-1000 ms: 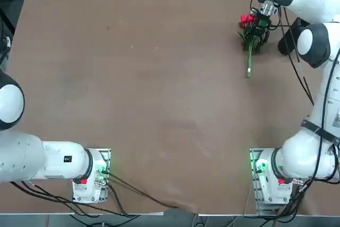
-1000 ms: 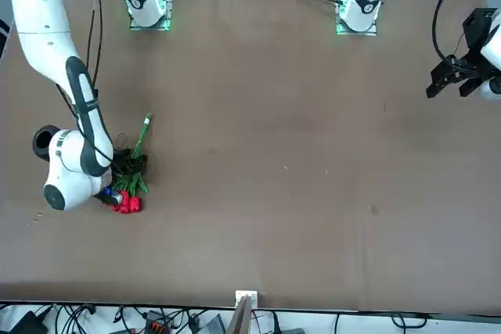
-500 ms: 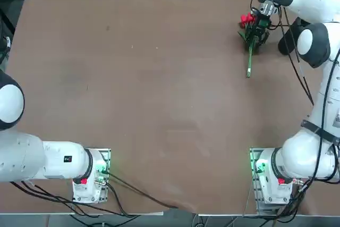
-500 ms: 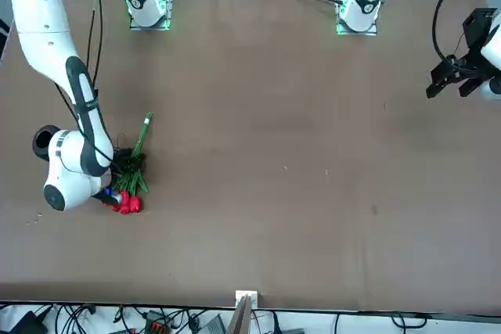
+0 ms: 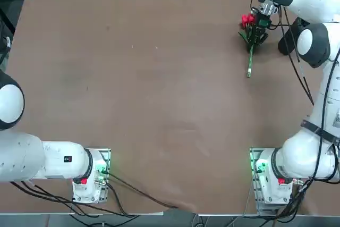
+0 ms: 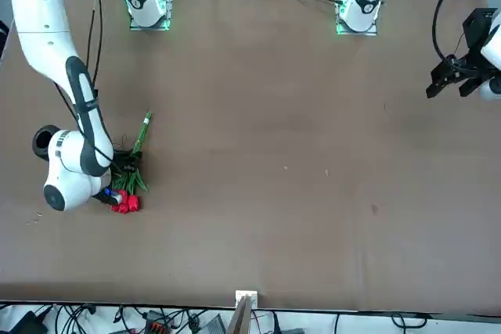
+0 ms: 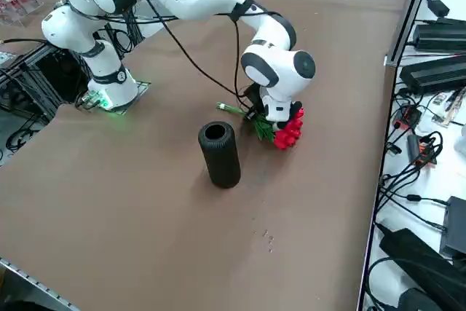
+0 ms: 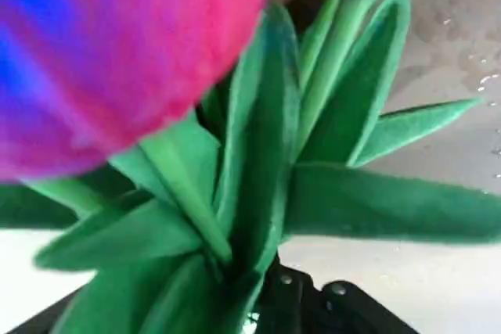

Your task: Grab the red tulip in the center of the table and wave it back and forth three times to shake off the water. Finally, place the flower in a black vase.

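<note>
The red tulip point(image 5: 249, 57) lies on the brown table point(image 5: 159, 78) at its far right, blooms point(image 6: 124, 203) toward the far edge and stem end pointing back at the arm bases. My right gripper point(image 5: 257, 29) stands low over the bunch, shut on the red tulip at its green leaves point(image 7: 261, 127), which are squeezed narrow. In the wrist view the leaves point(image 8: 258, 193) and red blooms fill the picture, with the gripper point(image 8: 301, 299) dark below them. The black vase point(image 7: 220, 154) stands upright just beside the gripper, on the side toward the table's right edge point(image 6: 43, 140).
My right arm's wrist point(image 5: 313, 43) hangs beside the vase and partly hides it from overhead. Cables and black boxes point(image 7: 437, 71) lie beyond the table's far edge. The parked left arm point(image 5: 32, 158) sits at the near left.
The right gripper's fingers have closed on the tulip's leaves, pressing the spread foliage into a narrow bunch. The stem and the vase have stayed where they were.
</note>
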Controlling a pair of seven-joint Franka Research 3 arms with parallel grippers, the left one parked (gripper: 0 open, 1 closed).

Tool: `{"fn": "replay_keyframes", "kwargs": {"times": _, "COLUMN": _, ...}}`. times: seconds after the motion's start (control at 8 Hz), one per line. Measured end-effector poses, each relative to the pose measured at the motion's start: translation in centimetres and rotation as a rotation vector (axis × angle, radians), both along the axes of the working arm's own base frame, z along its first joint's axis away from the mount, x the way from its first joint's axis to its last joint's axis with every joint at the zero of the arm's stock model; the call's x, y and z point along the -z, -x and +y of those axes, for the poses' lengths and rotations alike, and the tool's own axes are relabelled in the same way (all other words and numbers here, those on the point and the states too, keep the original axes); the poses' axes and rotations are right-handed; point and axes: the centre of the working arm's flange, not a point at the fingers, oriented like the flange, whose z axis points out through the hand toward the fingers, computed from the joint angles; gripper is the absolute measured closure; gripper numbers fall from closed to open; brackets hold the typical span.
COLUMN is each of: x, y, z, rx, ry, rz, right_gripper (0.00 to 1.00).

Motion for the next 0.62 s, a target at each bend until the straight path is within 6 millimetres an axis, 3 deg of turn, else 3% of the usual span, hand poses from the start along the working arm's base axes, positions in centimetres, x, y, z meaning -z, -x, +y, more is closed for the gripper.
{"fn": "replay_keyframes", "kwargs": {"times": 0.38, "x": -1.8, "y": -1.2, "z": -0.7, "rx": -0.005, "ry": 0.032, "rz": -0.045, "right_gripper": 0.82}}
{"fn": "replay_keyframes", "kwargs": {"times": 0.62, "x": -6.1, "y": -2.8, "z": -1.0, "rx": -0.019, "ry": 0.069, "rz": -0.133, "right_gripper": 0.82}}
